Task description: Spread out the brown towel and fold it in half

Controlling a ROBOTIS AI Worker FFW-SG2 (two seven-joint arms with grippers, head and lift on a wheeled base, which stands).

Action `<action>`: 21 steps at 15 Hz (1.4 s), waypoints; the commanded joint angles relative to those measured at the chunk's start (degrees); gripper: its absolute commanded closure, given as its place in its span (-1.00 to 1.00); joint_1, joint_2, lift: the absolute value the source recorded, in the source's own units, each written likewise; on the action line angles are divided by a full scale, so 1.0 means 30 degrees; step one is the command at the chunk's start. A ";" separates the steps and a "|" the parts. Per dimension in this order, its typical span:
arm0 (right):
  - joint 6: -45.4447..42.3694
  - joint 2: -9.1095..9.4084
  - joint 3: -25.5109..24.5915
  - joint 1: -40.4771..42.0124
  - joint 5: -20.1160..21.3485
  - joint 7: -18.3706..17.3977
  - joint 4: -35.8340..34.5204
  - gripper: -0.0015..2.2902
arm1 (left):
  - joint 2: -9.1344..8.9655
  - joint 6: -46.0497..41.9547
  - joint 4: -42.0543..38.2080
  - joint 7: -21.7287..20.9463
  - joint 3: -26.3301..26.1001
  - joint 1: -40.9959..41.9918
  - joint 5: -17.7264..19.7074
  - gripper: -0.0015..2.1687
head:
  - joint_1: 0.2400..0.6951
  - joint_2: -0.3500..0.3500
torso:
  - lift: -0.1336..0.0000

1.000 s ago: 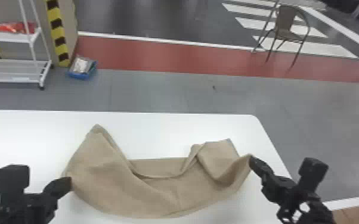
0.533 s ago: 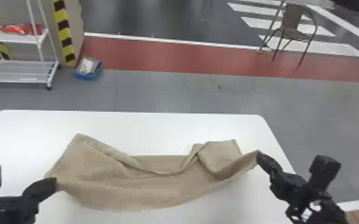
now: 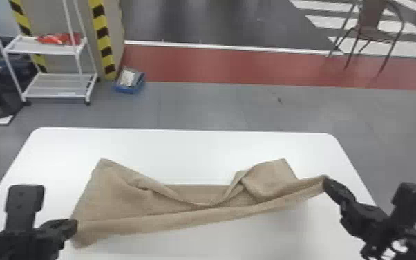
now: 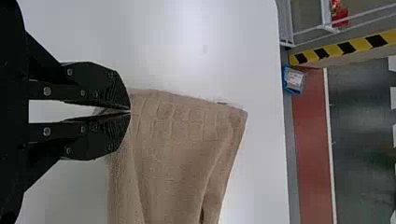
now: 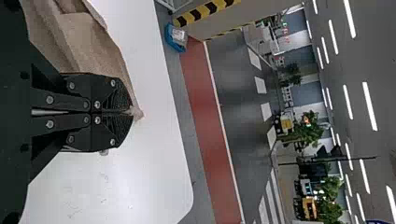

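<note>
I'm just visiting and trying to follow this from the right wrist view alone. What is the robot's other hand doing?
Observer: The left gripper is opening slightly at the towel, near its left end.
Visitor: Is the cloth flat in the middle?
Observer: No, the head view shows a fold sagging across there.

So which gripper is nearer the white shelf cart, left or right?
Left. The cart stands beyond the table, off to the left; the left gripper is at the brown towel's left end, the right gripper at its right end, farther across.
</note>
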 commanded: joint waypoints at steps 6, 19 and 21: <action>0.0044 0.0017 0.0680 0.0325 0.0410 0.0013 0.0555 0.55 | -0.0166 0.1045 -0.0267 0.0416 0.0000 0.1135 0.0141 -0.88 | 1.00 -0.30 | 1.00; 0.0103 0.0017 0.1529 0.0296 0.0674 -0.0016 0.0877 0.55 | -0.0518 0.2217 0.0876 0.0914 0.0469 0.1018 0.1372 -0.67 | 1.00 -0.24 | 1.00; 0.0103 0.0017 0.1529 0.0325 0.0674 -0.0016 0.0789 0.55 | -0.0488 0.2334 0.0905 0.0768 0.0469 0.0989 0.1372 -0.25 | 1.00 -0.22 | 1.00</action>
